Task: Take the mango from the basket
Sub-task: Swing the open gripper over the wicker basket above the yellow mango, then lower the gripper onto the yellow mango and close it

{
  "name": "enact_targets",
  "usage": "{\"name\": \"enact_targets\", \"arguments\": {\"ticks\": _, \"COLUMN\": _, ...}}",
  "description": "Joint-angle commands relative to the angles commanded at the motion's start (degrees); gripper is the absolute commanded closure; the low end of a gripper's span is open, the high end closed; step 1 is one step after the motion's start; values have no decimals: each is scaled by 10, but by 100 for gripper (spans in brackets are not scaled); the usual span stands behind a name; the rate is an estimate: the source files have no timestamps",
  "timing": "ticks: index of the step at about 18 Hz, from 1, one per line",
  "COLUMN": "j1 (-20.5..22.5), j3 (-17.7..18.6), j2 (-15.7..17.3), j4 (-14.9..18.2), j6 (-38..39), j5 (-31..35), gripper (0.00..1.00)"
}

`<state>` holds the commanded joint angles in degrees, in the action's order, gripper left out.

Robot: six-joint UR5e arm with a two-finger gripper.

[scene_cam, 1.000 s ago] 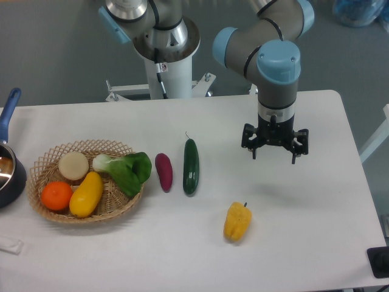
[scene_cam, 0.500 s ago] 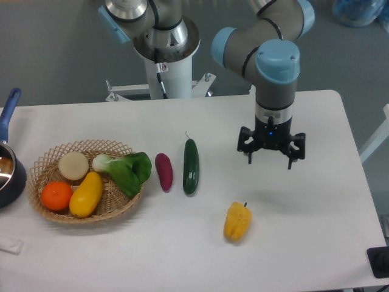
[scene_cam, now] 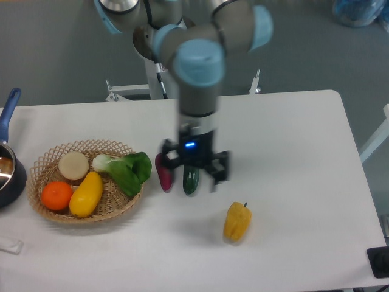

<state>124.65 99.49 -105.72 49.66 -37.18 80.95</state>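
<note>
The white counter (scene_cam: pixel 292 121) lay bare along its right side, its far edge behind my arm and its right edge well off from everything. The basket (scene_cam: pixel 42 164) sat near the left edge, just beside a dark pot (scene_cam: pixel 7 176) with a blue handle. The mango (scene_cam: pixel 86 194) lay inside it at the front, touching the orange (scene_cam: pixel 56 196), with a pale round item (scene_cam: pixel 73 165) and leafy bok choy (scene_cam: pixel 124 171) behind. My pincer (scene_cam: pixel 193 171) hung blurred above the cucumber (scene_cam: pixel 191 180) and purple sweet potato (scene_cam: pixel 163 173), fingers spread apart, holding nothing. My arm swung left and slightly up, wrist tilted. A yellow pepper (scene_cam: pixel 237 221) lay nearer the front edge.
</note>
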Motion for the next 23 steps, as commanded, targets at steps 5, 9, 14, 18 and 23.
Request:
{"name": "enact_targets", "arguments": {"ticks": 5, "j1": -74, "j3": 4, "j2": -43, "j4": 0, "j6": 39, "j5": 18, "gripper": 0}}
{"name": "enact_targets", "arguments": {"ticks": 9, "j1": -83, "j3": 6, "j2": -62, "j4": 1, "j6": 40, "j5": 33, "gripper": 0}}
{"name": "enact_targets", "arguments": {"ticks": 14, "j1": -94, "j3": 14, "j2": -77, "j4": 0, "j6": 50, "j5": 52, "gripper": 0}}
{"name": "enact_targets", "arguments": {"ticks": 18, "j1": -105, "j3": 13, "j2": -79, "j4": -1, "j6": 85, "j5": 47, "gripper": 0}}
{"name": "enact_targets", "arguments": {"ticks": 23, "j1": -116, "j3": 13, "j2": -83, "j4": -1, "j6": 118, "j5": 43, "gripper": 0}}
